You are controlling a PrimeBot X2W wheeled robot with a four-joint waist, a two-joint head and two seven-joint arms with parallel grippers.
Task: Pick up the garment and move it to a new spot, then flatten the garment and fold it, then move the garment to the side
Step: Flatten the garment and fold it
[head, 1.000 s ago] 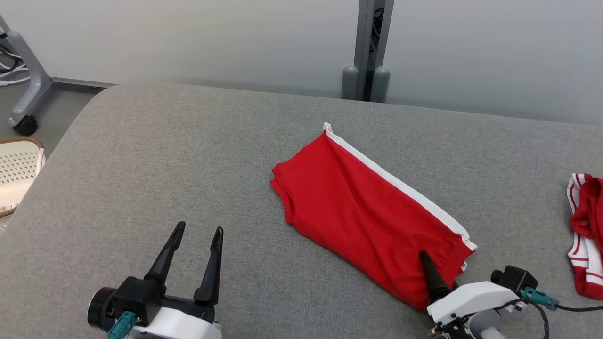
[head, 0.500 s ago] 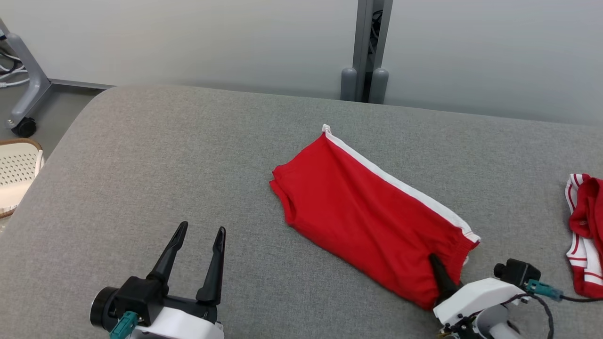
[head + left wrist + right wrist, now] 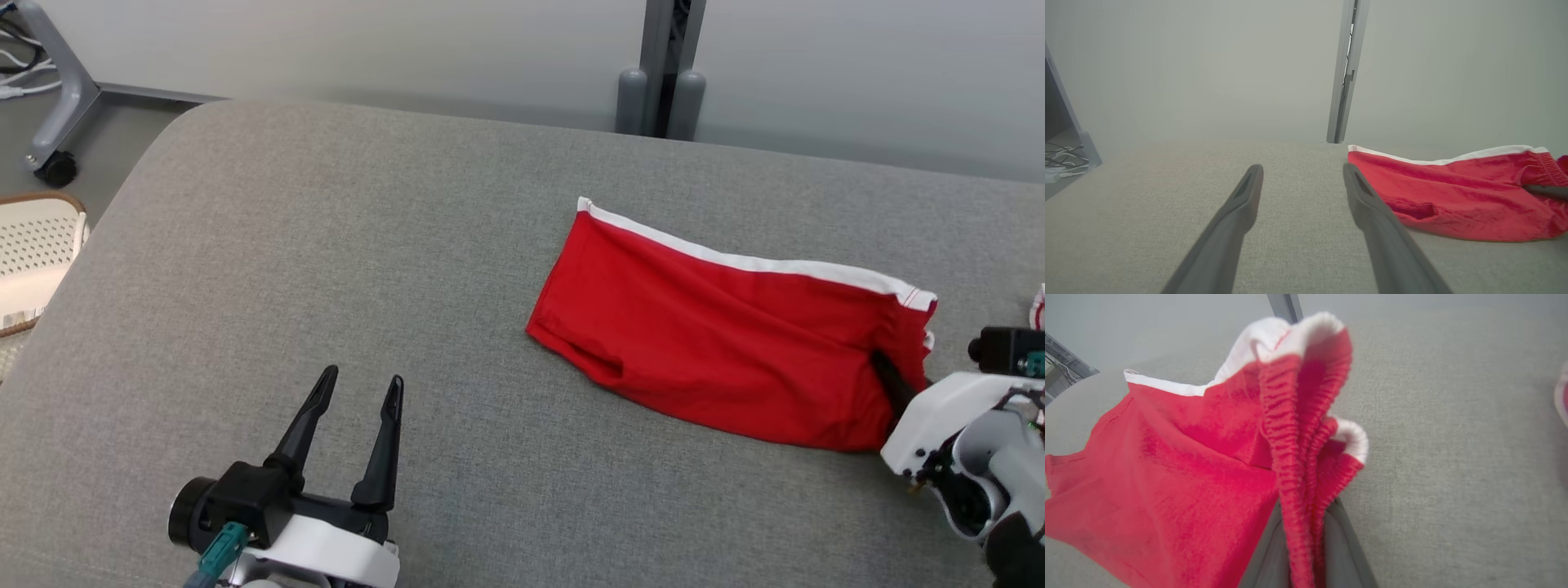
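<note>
Two claws; right claw (image 3: 1306, 539) clamped on garment (image 3: 718, 343), waistband (image 3: 1290, 428) ribbing clear from its wrist; left claw (image 3: 362, 377) spread apart.

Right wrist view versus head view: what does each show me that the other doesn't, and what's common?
Right wrist view adds the close-up of the grip: the ribbed waistband bunched and pinched between the fingers of the right gripper. Head view adds the red shorts' whole outline lying on the gray padded surface, the left gripper open and apart from them, and a white perforated basket at the left edge. Both share the red shorts with their white side stripe, held at the waistband end by the right gripper.
</note>
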